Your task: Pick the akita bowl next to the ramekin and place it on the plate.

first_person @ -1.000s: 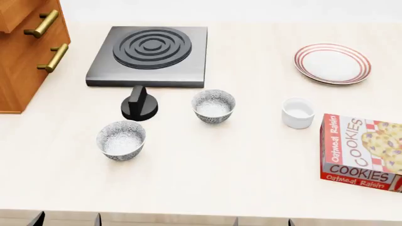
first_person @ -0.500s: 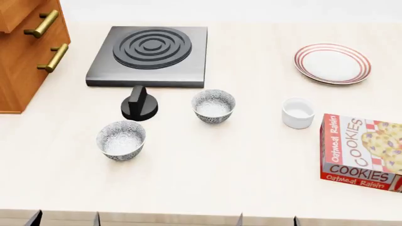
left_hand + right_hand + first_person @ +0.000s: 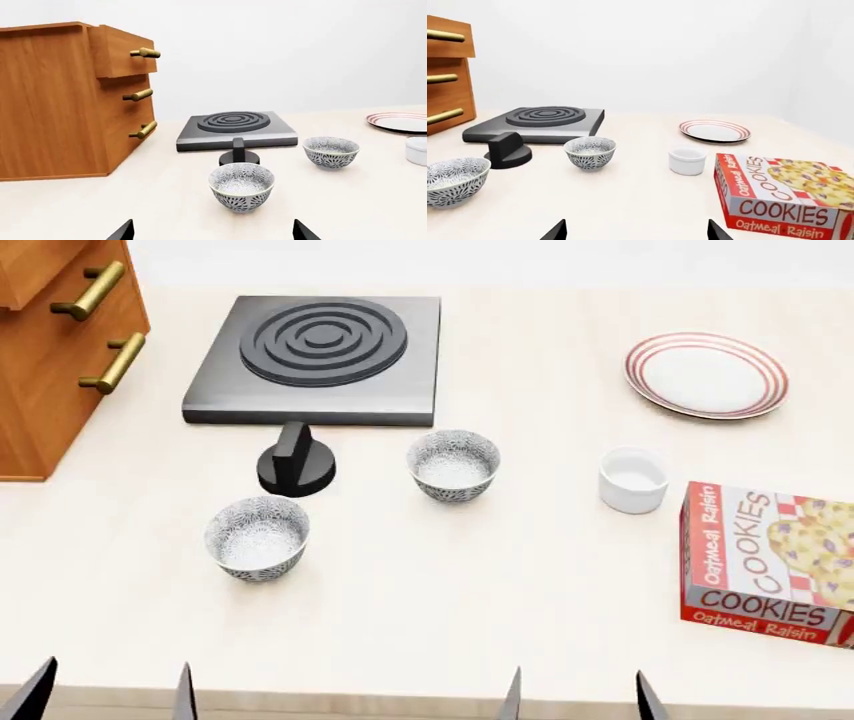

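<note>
The left gripper (image 3: 110, 695) is seen only as two dark finger tips poking up at the near edge of the table (image 3: 534, 580) in the head view. The two tips are set wide apart, so this claw is open. Nothing is held between them and nothing is touched. The right gripper (image 3: 581, 695) is seen the same way, with two dark tips wide apart. It is open too, and nothing is held or touched by it.

The akita bowl (image 3: 454, 466) is found near the middle of the table, standing upright. It is placed between the black knob (image 3: 295, 464) and the ramekin (image 3: 633, 480). A gap is seen between the bowl and the ramekin. Its twin bowl (image 3: 258, 537) is set closer to the robot and more to the left, well apart from the ramekin.

The plate (image 3: 706, 374) is seen farther back on the right, beyond the ramekin. Nothing is seen lying on it. A cookie box (image 3: 767, 562) is set just beside the ramekin on the right. A grey hot plate (image 3: 320, 357) is placed behind the knob, and a wooden drawer chest (image 3: 60, 350) is seen at the far left.
</note>
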Controlling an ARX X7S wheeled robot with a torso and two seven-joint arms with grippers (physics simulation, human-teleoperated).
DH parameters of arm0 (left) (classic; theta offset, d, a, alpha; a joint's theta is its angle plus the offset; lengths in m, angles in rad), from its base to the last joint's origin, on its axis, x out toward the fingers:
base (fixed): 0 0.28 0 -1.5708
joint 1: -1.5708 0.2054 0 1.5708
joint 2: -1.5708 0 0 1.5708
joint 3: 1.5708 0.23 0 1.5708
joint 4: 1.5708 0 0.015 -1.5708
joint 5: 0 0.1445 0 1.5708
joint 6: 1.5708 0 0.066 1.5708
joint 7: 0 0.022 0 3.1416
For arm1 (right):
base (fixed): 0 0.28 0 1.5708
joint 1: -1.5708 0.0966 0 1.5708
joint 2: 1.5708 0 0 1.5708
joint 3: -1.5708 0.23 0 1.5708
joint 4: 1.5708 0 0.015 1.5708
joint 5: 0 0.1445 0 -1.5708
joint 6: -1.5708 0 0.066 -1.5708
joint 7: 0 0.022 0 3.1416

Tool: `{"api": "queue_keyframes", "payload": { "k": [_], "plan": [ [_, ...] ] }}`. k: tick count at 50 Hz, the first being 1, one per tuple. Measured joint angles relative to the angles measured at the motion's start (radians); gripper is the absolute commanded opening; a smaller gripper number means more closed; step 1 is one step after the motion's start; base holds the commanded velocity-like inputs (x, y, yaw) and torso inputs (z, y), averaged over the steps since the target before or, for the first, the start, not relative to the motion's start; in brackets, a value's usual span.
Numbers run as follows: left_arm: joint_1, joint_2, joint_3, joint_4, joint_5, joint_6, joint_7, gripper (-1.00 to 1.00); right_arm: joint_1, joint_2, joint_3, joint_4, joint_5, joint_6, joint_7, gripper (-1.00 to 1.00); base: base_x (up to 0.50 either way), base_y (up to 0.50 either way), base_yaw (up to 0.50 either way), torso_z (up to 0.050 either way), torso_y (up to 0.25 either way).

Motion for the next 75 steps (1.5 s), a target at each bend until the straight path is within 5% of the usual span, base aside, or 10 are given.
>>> {"api": "queue_keyframes", "payload": {
  "k": [50, 75],
  "plan": [
    [-0.162, -0.085, 0.061, 0.756, -0.093, -0.734, -0.01, 1.0, 0.081, 0.13, 0.024, -0.73, 0.079, 0.6, 0.049, 1.0, 0.0, 0.0, 0.0, 0.0, 0.0],
    [-0.313, -0.403, 0.187, 0.804, -0.554, -0.686, -0.481, 1.0, 0.108, 0.153, 0.042, -0.842, 0.134, 0.677, 0.087, 1.0, 0.0, 0.0, 0.0, 0.0, 0.0]
  ]
}}
